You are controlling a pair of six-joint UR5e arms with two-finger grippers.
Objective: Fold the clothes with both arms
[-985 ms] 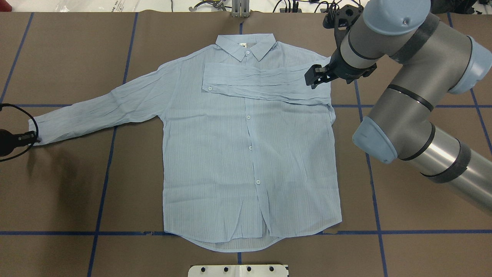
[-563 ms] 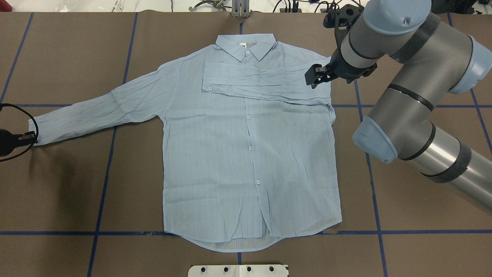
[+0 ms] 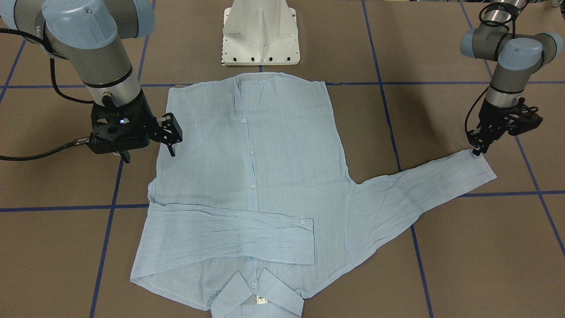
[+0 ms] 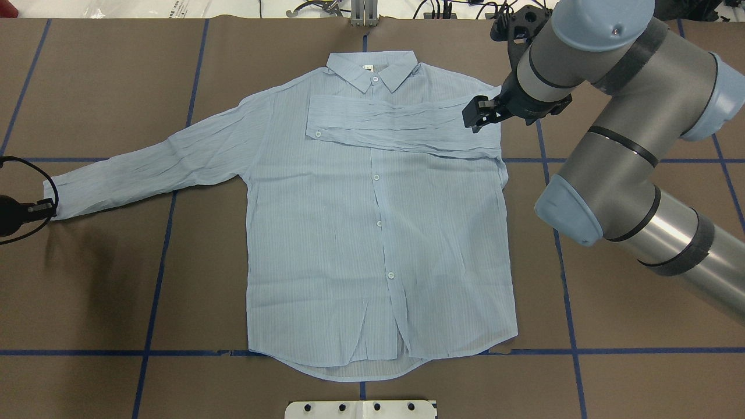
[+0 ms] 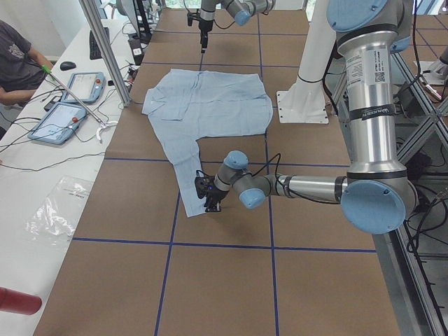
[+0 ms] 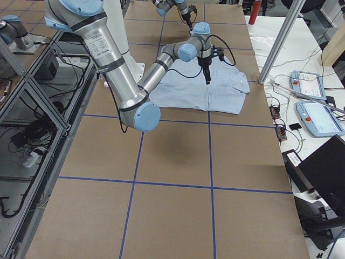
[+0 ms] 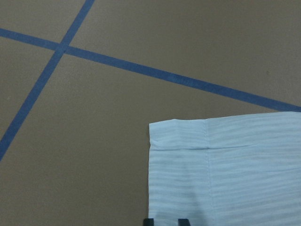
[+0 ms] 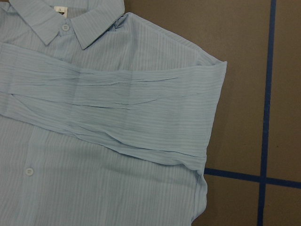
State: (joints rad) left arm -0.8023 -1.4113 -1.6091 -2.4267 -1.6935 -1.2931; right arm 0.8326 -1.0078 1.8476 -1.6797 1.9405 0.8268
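The pale-blue striped shirt [image 4: 372,233] lies flat, buttons up, collar at the far side of the brown table. Its left sleeve [image 4: 401,125] is folded across the chest, as the right wrist view [image 8: 117,108] shows. Its right sleeve [image 4: 151,166] stretches out flat to the left. My left gripper [image 4: 51,206] sits low at that sleeve's cuff [image 7: 225,165], fingertips close together on the cuff's edge [image 3: 476,151]. My right gripper [image 4: 476,116] hovers open and empty over the shirt's left shoulder [image 3: 172,139].
The white pedestal base [image 3: 260,35] stands just behind the shirt's hem. Blue tape lines [image 4: 157,273] cross the table. Teach pendants [image 5: 70,105] and a metal post [image 5: 105,52] stand along the far side, beyond the collar.
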